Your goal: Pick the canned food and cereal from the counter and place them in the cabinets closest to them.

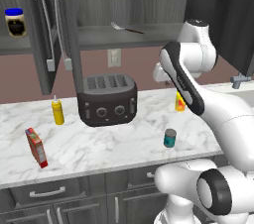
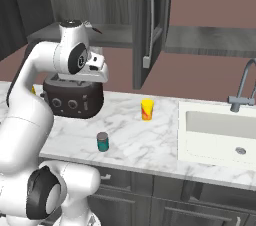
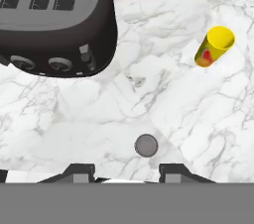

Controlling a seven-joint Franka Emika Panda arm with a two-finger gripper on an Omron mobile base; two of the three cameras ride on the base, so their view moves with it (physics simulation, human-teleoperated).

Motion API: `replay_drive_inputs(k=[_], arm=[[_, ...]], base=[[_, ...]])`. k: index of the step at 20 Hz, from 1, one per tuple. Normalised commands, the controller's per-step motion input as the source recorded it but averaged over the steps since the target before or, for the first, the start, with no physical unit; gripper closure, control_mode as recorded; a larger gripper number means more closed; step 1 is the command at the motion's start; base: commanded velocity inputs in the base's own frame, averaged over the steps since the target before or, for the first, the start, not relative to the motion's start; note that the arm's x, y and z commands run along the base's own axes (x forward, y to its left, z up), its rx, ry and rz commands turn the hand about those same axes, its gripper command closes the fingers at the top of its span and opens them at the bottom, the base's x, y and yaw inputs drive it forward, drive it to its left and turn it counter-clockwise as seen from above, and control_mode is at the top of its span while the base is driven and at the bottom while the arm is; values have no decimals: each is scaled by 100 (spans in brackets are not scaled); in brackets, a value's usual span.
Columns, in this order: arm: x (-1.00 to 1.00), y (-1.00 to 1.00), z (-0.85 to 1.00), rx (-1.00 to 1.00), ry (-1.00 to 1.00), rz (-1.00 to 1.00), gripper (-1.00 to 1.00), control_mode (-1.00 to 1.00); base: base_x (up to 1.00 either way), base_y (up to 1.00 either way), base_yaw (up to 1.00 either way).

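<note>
Counter (image 3: 198, 119) w/ canned food (image 3: 146, 145), cereal (image 1: 36, 147)

No readable text, brand, number or sign appears anywhere. The cereal (image 1: 36, 146) box has a colourful printed front, and the pale jar (image 1: 16, 22) carries a dark label, but both are too blurred to read.

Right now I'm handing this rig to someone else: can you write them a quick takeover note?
Gripper: open, empty, looking down on the counter above the canned food.
Canned food: upright near the counter's front edge, right of the toaster.
Cereal: standing at the counter's left end, in front of the yellow squeeze bottle.
Cabinets: doors open above the toaster.
Done: nothing stored.
Left: grasp the can, shelve it, then the cereal.
</note>
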Motion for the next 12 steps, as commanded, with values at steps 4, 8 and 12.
replay_drive_inputs(k=[4,8,12], arm=[[-5,0,0,0,0,0,-100,-100],[-24,-3,-6,1,-4,0,-100,-100],[-22,-1,-14,0,-3,0,-100,-100]], base=[[0,0,0],[0,0,0],[0,0,0]])
